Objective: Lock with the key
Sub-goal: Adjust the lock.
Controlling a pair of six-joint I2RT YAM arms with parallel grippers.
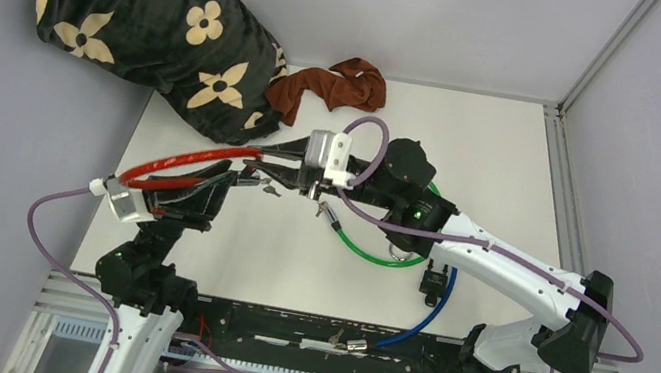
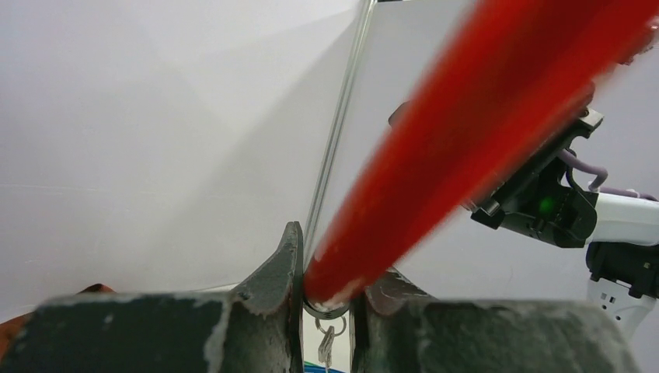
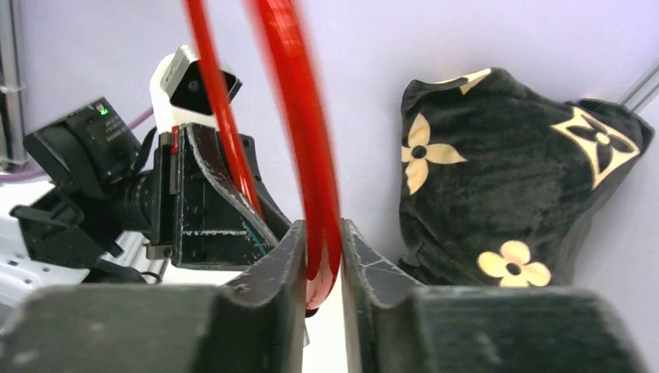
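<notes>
Your left tool (image 2: pixel 330 273) clamps the glossy red cable lock (image 2: pixel 466 132), its small silver keys (image 2: pixel 326 346) hanging straight down beneath that grip, while your right tool (image 3: pixel 321 233) pinches the same cable just beside, likely nearer to reach them.

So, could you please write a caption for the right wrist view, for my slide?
Right gripper clamps the red cable lock, also held by the left gripper; black flowered bag behind.

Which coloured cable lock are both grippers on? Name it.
The red cable lock, clamped in both the left gripper and the right gripper. The green cable lock and blue cable lock lie on the table, ungripped.
</notes>
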